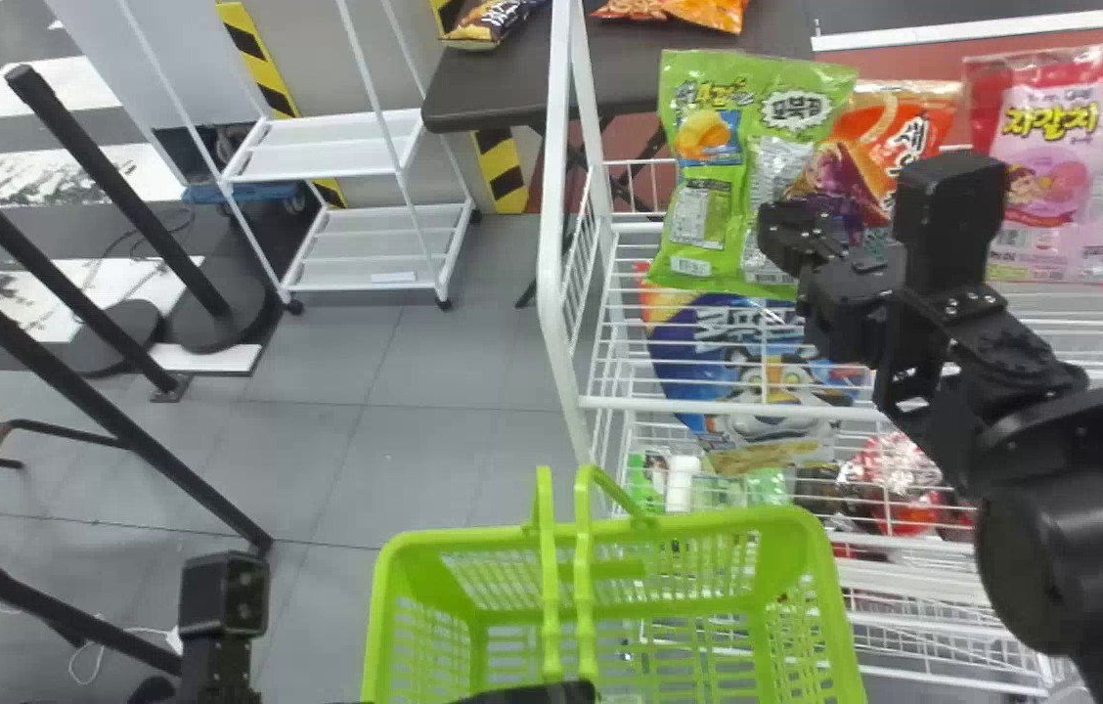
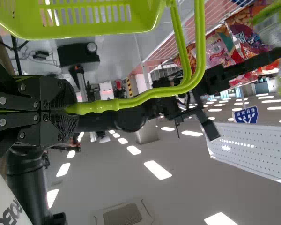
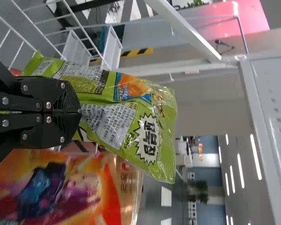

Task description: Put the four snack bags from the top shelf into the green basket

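Well, the right jaws grip one bag (image 1: 708, 196).

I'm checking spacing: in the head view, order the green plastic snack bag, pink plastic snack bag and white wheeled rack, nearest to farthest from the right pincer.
1. Green snack bag, held by the right pincer.
2. Pink snack bag, to its right.
3. White rack, left, on the floor.
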You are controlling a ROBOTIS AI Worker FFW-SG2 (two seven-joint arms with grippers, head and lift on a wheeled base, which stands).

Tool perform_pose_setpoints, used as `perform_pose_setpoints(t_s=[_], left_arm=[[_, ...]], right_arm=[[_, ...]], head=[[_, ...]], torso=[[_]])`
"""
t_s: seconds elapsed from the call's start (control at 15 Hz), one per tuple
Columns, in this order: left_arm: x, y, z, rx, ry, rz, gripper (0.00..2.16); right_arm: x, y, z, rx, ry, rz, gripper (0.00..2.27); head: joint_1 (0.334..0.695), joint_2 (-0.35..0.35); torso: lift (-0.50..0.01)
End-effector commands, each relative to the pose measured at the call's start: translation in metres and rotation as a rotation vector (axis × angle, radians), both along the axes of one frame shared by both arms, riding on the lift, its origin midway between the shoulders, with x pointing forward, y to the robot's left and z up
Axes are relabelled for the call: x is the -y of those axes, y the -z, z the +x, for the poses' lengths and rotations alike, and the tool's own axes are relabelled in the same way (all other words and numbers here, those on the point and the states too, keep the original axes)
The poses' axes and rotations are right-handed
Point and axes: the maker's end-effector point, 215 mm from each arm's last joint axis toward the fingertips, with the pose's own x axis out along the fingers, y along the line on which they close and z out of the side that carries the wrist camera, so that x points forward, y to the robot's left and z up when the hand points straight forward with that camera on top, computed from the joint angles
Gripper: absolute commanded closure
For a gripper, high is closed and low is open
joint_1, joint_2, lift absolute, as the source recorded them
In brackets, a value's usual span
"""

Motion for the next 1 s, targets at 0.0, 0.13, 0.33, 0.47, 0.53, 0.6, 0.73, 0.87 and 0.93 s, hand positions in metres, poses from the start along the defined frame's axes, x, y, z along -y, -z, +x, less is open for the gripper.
perform_pose_setpoints(t_s=[0.0,0.13,0.33,0.47,0.53,0.6,0.73,0.87,0.93], left_arm=[[0.000,-0.006,0.011,0.029,-0.002,-0.006,2.13],[-0.003,-0.007,0.024,0.046,-0.010,-0.010,2.13],[-0.005,-0.006,0.038,0.059,-0.019,-0.003,2.13],[-0.006,-0.004,0.040,0.059,-0.021,0.007,2.13],[-0.007,-0.002,0.041,0.052,-0.024,0.008,2.13],[-0.008,0.001,0.041,0.046,-0.028,0.009,2.13],[-0.011,0.009,0.040,0.022,-0.037,0.014,2.13],[-0.012,0.016,0.039,-0.002,-0.041,0.008,2.13],[-0.011,0.016,0.040,-0.003,-0.041,0.006,2.13]], right_arm=[[0.042,-0.007,-0.031,-0.032,0.049,0.008,2.25],[0.072,-0.008,-0.071,-0.071,0.084,0.015,2.25],[0.103,-0.021,-0.119,-0.106,0.109,0.044,2.25],[0.107,-0.025,-0.148,-0.147,0.088,0.070,2.25],[0.106,-0.026,-0.161,-0.176,0.073,0.071,2.25],[0.103,-0.022,-0.172,-0.217,0.055,0.072,2.25],[0.086,-0.009,-0.199,-0.343,-0.024,0.114,2.25],[0.067,0.000,-0.226,-0.437,-0.097,0.131,2.25],[0.062,0.001,-0.239,-0.475,-0.123,0.134,2.25]], head=[[0.695,0.168],[0.695,0.130],[0.695,0.060],[0.695,0.035],[0.695,0.027],[0.695,0.022],[0.695,0.031],[0.695,0.059],[0.695,0.080]], torso=[[0.000],[0.000],[0.000],[0.000],[0.000],[0.000],[0.000],[0.000],[0.000]])
